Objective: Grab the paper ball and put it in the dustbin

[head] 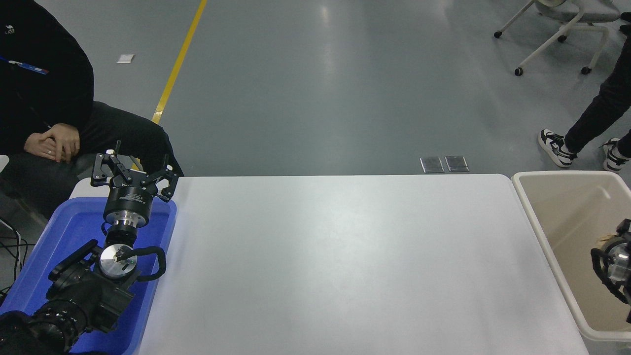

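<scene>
The dustbin [538, 224], a cream plastic tub, stands at the table's right end. My right gripper [613, 245] comes in from the right edge and hangs over the inside of the dustbin. A sliver of the tan paper ball [607, 240] shows at its tip, held there. Most of the gripper is cut off by the picture's edge. My left gripper [132, 171] is parked at the lower left, open and empty, above the blue tray's far end.
A blue tray [158, 236] lies under my left arm at the table's left end. A seated person in black [49, 123] is at the far left. Another person's legs [591, 123] stand beyond the dustbin. The white table [335, 256] spans the middle.
</scene>
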